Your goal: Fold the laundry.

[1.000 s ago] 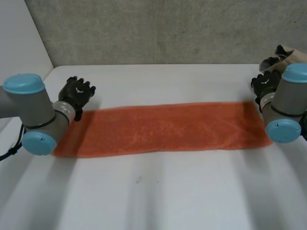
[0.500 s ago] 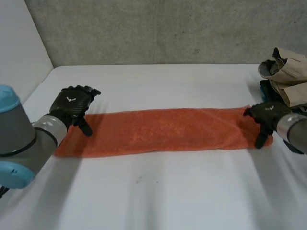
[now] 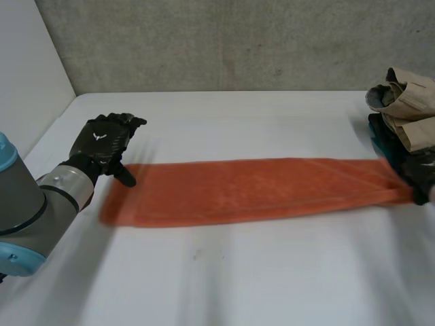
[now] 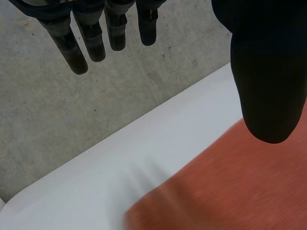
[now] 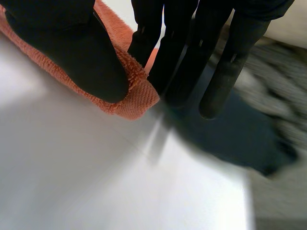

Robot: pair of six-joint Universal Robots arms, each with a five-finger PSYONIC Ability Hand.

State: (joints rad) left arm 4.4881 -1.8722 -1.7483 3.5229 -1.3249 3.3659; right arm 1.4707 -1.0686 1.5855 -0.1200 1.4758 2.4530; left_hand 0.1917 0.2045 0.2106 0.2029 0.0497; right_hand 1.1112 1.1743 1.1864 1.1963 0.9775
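White table [image 3: 238, 278], towel [image 3: 258, 191] stretched left-right mid-frame; right hand [image 5: 72, 52] pinches its right corner, left hand [image 3: 102, 144] hovers open-fingered above the left end.

Head camera looks down from behind across the white table [image 3: 224, 285]; each wrist camera sits close over one orange towel [image 3: 258, 190] end, shared with the head view
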